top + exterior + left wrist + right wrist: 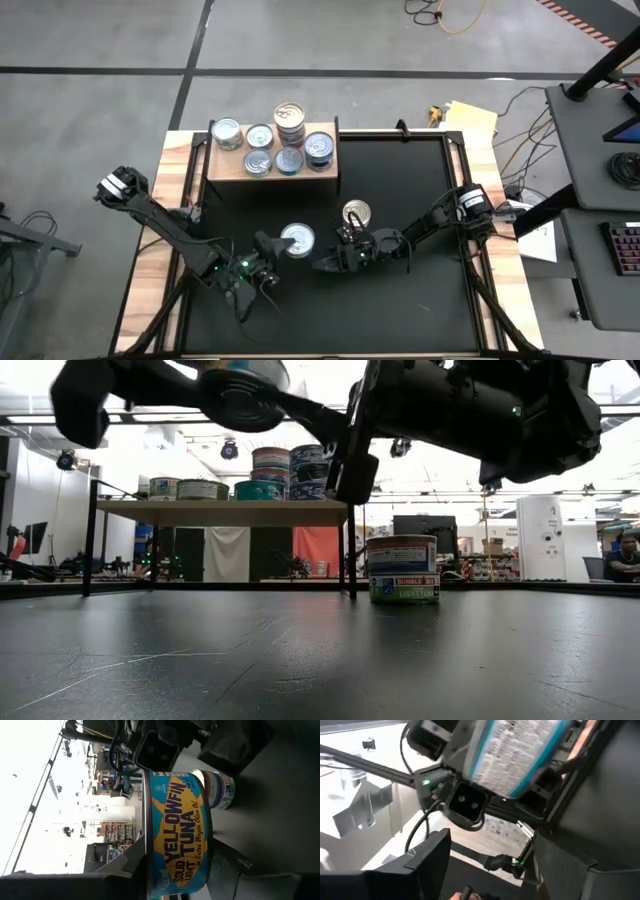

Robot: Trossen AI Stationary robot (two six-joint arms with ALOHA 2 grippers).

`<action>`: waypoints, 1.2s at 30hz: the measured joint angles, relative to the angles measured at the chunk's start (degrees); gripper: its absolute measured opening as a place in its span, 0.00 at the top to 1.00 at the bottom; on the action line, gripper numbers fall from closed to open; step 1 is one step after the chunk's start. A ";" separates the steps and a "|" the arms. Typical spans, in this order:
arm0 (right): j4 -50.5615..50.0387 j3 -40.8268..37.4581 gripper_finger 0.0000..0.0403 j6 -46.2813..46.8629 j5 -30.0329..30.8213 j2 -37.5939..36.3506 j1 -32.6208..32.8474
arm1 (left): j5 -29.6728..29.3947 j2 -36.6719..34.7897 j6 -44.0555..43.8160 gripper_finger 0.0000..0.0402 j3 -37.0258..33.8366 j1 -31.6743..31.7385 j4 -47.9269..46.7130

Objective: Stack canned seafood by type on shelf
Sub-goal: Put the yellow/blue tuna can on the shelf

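Note:
A tuna can (176, 835) with a yellow and blue label hangs above the table's middle, my left gripper (280, 243) shut on it. In the high view its silver top (298, 238) faces up. My right gripper (330, 260) stands open just to the right of that can, its fingers (432, 852) apart with nothing between them. A gold-topped can (357, 213) stands on another can on the black table, also in the low view (403, 568). The wooden shelf (225, 168) at the far left carries several cans, one pile (290, 120) stacked high. My left gripper pinches the can between its two fingers, one finger (127, 865) at each flat end, close to the rim (146, 870). The fingers come about level from the table's left. The can is lifted clear of the table, tilted in the low view (245, 385).
Wooden rails (150, 250) frame the black table top. Cables and a side desk (600, 150) lie beyond the right edge. The shelf stands on thin legs (92, 540), open underneath.

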 joint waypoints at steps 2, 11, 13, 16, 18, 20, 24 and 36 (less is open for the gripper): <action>0.33 -0.02 0.35 -1.24 0.03 -0.13 0.37 | 0.47 -1.63 -1.22 0.69 -0.93 -0.30 -0.32; -0.04 -0.02 0.42 -9.42 -6.44 -0.50 0.34 | 10.55 -17.15 -2.43 0.69 -6.16 -0.11 -0.98; -1.29 -0.01 0.43 -12.34 -8.07 -1.15 -0.23 | 12.54 -20.30 -3.54 0.69 -6.87 -0.14 -0.79; -4.97 0.84 0.44 -17.72 -10.74 -2.80 -1.47 | 9.72 -24.10 -4.08 0.69 -7.16 -0.12 -0.70; -10.00 1.90 0.44 -22.15 -13.80 -4.62 -2.62 | 6.29 -25.99 -1.91 0.69 -6.80 -0.10 -0.92; -17.27 3.16 0.44 -26.72 -15.40 -7.04 -3.60 | 4.06 -27.13 0.47 0.69 -6.11 0.18 -1.00; -40.12 6.99 0.44 -41.75 -15.05 -13.67 -5.09 | 3.71 -29.36 -0.88 0.69 -4.93 0.38 -3.72; -79.98 11.09 0.47 -71.77 10.02 -30.82 -4.44 | -1.32 -30.50 -19.02 0.69 -5.23 1.39 -22.44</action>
